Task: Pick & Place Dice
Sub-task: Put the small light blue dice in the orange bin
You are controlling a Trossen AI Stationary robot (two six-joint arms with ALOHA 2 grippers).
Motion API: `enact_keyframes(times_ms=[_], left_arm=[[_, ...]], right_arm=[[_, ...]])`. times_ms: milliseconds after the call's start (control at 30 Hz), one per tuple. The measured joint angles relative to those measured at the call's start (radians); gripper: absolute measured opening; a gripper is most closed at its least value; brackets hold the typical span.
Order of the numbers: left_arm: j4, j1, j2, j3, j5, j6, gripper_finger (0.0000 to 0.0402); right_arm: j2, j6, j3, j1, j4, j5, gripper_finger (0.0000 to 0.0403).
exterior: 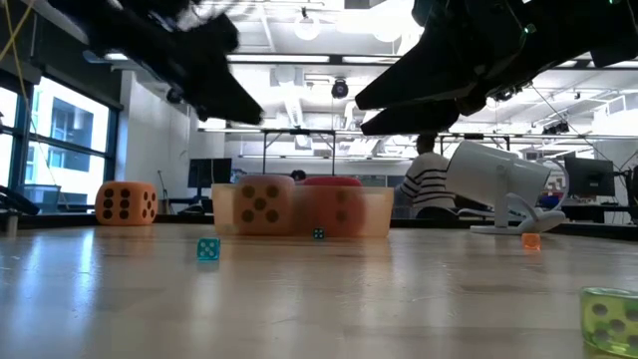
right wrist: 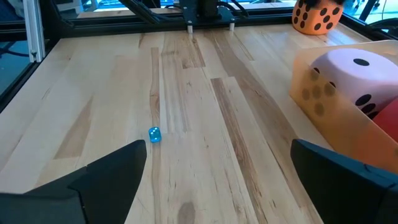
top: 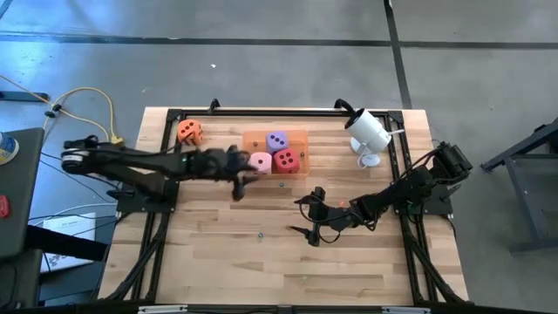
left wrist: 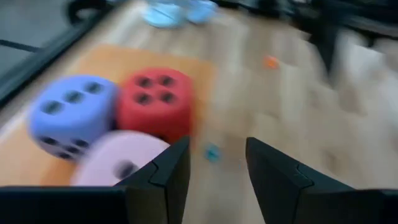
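An orange translucent tray point(top: 296, 136) sits at the table's far middle. In it are the purple die point(top: 277, 140), the red die point(top: 285, 160) and the pink die point(top: 260, 162), the pink one at the tray's near-left corner. The orange die point(top: 190, 132) rests on the bare table, left of the tray. My left gripper point(top: 240, 179) hovers open and empty just near-left of the pink die point(left wrist: 115, 162); its fingers point(left wrist: 168, 171) hold nothing. My right gripper point(top: 314, 216) is wide open and empty above the table's middle, in front of the tray point(right wrist: 323, 102).
A white camera-like device point(top: 368, 135) stands right of the tray. Several tiny dice lie on the wood: a blue one point(right wrist: 154, 134), an orange one point(exterior: 531, 240) and a green one point(exterior: 608, 317). A black frame edges the table. A person point(exterior: 429, 184) is in the room behind.
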Motion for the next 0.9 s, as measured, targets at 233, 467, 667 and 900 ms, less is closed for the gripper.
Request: enact_keyframes(times_ms=[233, 467, 667, 900], left_arm=[[-0.222, -0.252, -0.191, 0.0, 0.003, -0.127, 0.0149], [-0.207, -0.461, -0.169, 0.0, -0.002, -0.161, 0.0149], [-0.102, -0.535, -0.076, -0.001, -0.004, -0.154, 0.0149], [-0.002, -0.54, 0.054, -0.001, -0.034, -0.132, 0.0149]], right_arm=[[0.0, 0.0, 0.0, 0.0, 0.0, 0.0, 0.0393], [0.0, -0.019, 0.0, -0.02, 0.037, 0.02, 0.0393], [0.0, -0.02, 0.0, -0.039, 0.046, 0.021, 0.0393], [0.0, 0.035, 0.0, -0.039, 0.084, 0.02, 0.0393]])
